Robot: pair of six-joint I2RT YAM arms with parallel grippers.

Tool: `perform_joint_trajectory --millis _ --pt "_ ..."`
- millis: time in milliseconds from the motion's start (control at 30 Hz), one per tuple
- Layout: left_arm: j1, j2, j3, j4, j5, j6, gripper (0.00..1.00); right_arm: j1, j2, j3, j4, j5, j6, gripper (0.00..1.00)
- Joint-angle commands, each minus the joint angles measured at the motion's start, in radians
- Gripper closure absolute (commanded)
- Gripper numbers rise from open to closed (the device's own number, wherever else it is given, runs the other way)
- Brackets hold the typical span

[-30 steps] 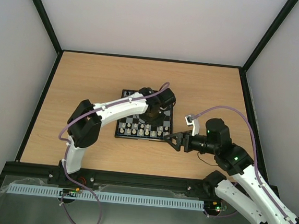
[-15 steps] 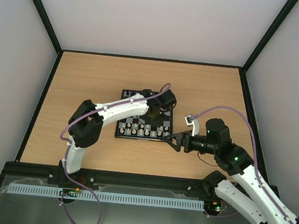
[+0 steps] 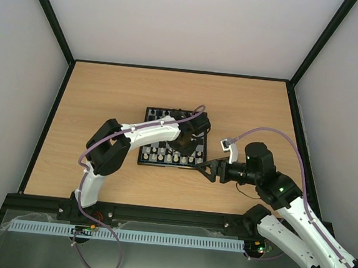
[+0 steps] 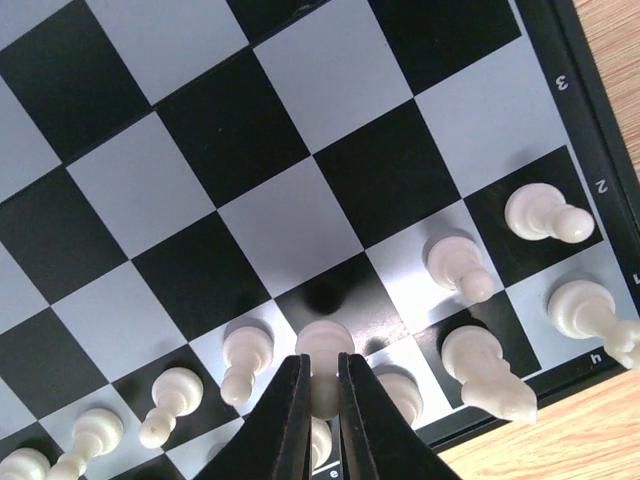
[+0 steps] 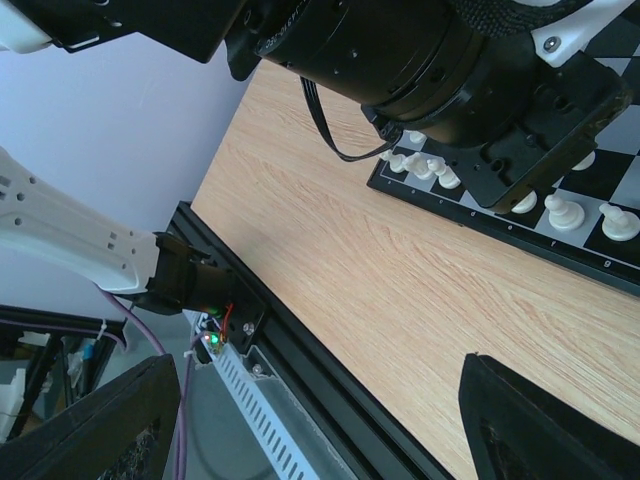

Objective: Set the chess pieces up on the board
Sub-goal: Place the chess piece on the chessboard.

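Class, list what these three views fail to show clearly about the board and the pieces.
- Top view: left arm covers the board's middle; chess pieces too small to identify.
- Left wrist view: left gripper's fingers hide parts of the white pieces next to the gripped one; bottom edge cuts off nearest pieces.
- Right wrist view: left arm blocks most of the board.

Light wooden table, small checkered board in its middle, white chess pieces in rows along the near edge, left gripper low over them, right gripper beside the board's near right corner, fingers apart.
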Motion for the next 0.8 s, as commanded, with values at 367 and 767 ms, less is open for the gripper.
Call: perform_joint_trajectory --millis 367,767 --pt "-0.005 0.034 -0.031 0.026 0.03 0.017 0.98 -0.002 0.001 -0.022 -0.012 -0.017 -0.015 0.22" --pt "-0.004 0.048 -0.019 0.028 0.024 0.02 0.97 -0.002 -0.002 -0.026 -0.012 -0.022 -0.019 0.22"
